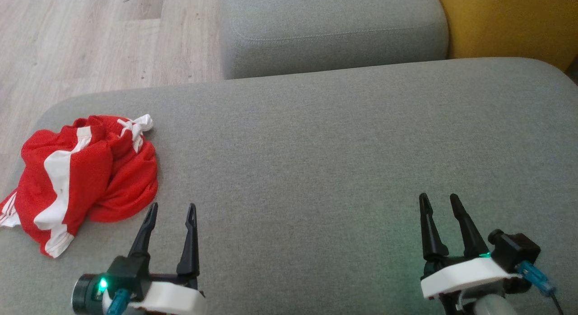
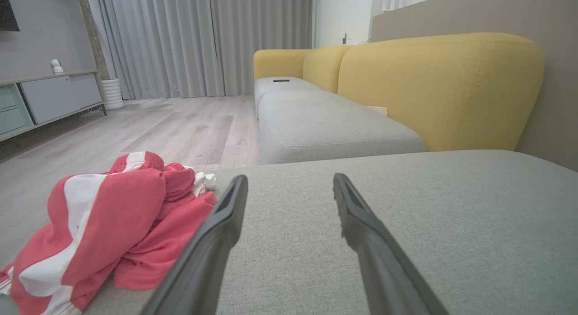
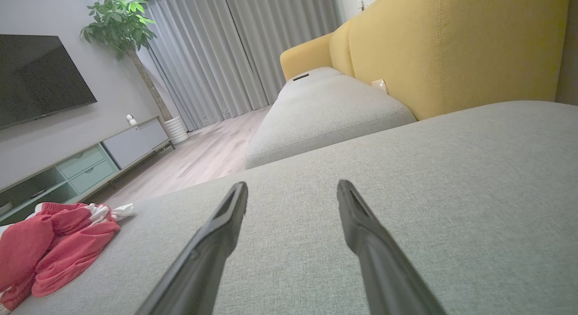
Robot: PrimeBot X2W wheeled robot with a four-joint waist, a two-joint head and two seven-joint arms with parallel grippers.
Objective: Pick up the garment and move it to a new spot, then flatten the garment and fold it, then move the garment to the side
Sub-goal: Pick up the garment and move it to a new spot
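Lying crumpled at the left end of the wide grey fabric seat cushion, the one red garment with white stripes looks light, soft and limp, so it will likely sag and bunch when lifted. A raised fold atop the heap seems the easiest place to pinch. Two grippers hover over the cushion's near edge: the left gripper just beside the garment, the right gripper well apart from it, both with jaws spread and empty.

You get soft, even light, perhaps through the curtains; head view hazy, wrist-view edges bowed.
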